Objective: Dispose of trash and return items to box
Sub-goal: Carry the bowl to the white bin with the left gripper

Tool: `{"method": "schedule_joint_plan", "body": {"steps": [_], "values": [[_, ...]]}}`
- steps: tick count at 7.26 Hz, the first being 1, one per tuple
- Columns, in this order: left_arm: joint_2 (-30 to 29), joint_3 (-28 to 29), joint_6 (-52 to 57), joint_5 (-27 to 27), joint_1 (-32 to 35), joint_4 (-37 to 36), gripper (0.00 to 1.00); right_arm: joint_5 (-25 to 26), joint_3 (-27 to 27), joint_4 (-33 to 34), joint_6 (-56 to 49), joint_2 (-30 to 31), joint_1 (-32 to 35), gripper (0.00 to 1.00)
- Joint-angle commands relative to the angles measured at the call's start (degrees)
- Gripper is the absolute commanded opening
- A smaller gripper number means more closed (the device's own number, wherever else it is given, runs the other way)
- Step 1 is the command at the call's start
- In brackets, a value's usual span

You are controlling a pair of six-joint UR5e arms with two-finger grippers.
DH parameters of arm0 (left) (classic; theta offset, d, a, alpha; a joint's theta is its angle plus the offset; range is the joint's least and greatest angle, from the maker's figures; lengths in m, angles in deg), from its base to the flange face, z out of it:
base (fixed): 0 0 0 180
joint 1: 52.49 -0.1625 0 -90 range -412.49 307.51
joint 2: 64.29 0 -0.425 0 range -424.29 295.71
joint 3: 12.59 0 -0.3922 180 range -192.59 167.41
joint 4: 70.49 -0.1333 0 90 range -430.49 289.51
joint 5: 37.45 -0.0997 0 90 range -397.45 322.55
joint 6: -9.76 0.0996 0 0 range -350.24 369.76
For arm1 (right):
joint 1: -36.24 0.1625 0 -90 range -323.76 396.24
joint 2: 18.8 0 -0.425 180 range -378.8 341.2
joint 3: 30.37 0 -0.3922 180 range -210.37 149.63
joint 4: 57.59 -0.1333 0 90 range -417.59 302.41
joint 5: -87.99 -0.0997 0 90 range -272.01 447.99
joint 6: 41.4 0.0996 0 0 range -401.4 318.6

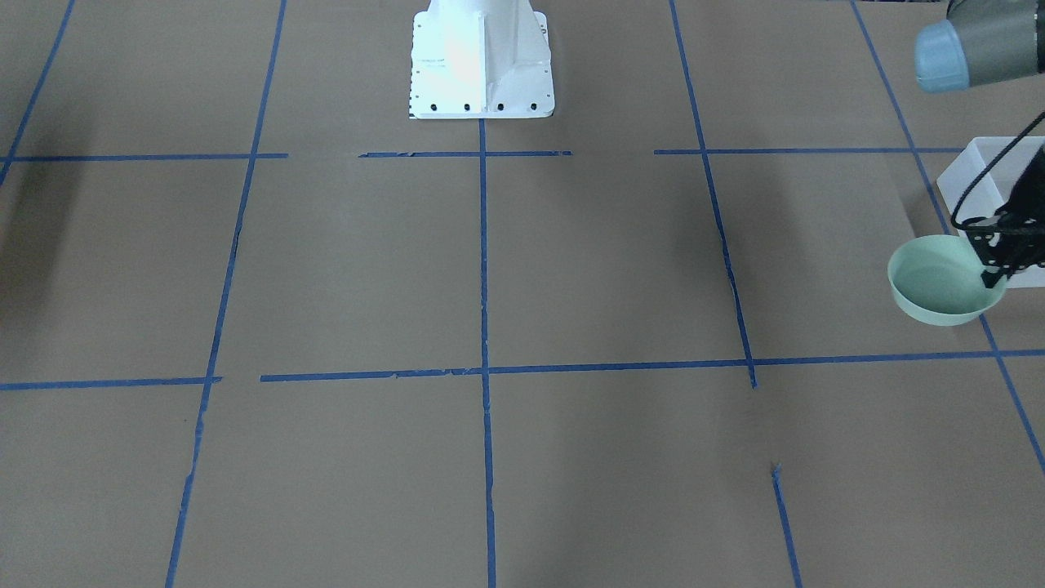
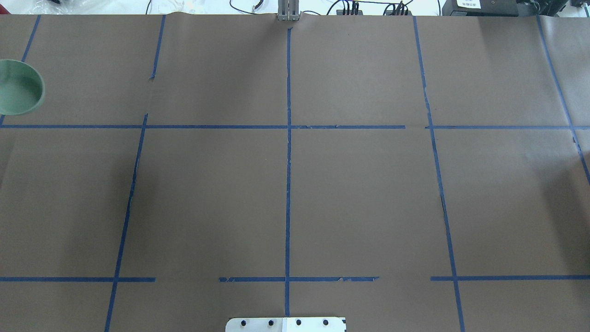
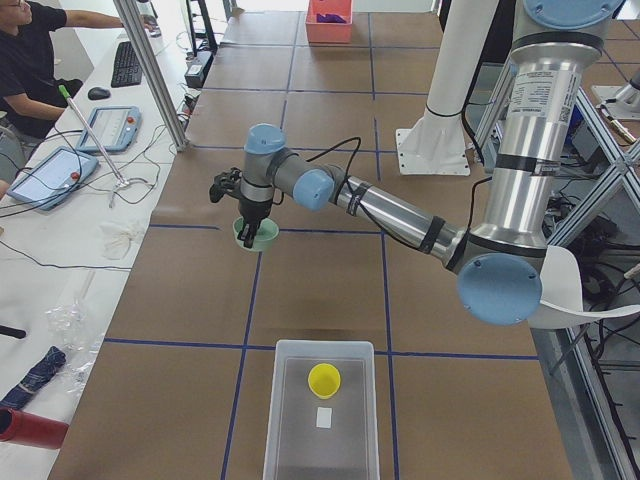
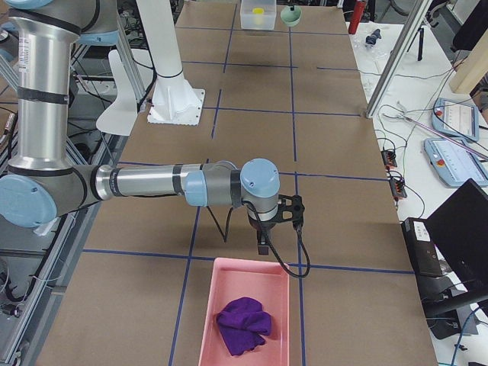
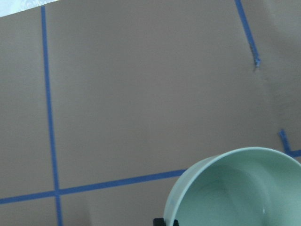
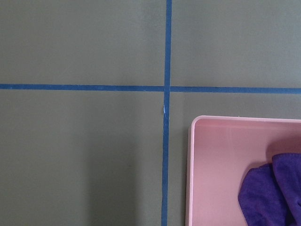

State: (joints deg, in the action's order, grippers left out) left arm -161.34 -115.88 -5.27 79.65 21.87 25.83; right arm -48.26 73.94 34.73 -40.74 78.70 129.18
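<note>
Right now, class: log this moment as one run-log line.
left claw: gripping mint bowl rim | right claw: state unclear, near pink tray | yellow cup: in box | purple cloth: in tray

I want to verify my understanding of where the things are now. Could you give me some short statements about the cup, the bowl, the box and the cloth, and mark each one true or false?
1. The yellow cup stands inside the box. True.
2. The bowl is also inside the box. False: it is outside the box, at the left gripper.
3. The purple cloth lies in the pink tray. True.
4. The right gripper is beside the bowl. False: it hangs near the pink tray, far from the bowl.
5. The bowl contains trash. False: its inside looks empty.
</note>
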Motion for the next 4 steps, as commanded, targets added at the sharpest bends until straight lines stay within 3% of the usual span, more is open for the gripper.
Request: {"method": "schedule_joint_plan", "body": {"steps": [1,4], "values": [[2.5,6.6,15.2,0.0,9.7,1.1,0.00,-1.6,1.5,2.7,-0.8,0.4,0.4,1.00],[7.2,18.7,32.8,-0.3,20.5,7.6,0.00,-1.6,1.3,2.6,-0.7,0.5,0.3,1.00]]}}
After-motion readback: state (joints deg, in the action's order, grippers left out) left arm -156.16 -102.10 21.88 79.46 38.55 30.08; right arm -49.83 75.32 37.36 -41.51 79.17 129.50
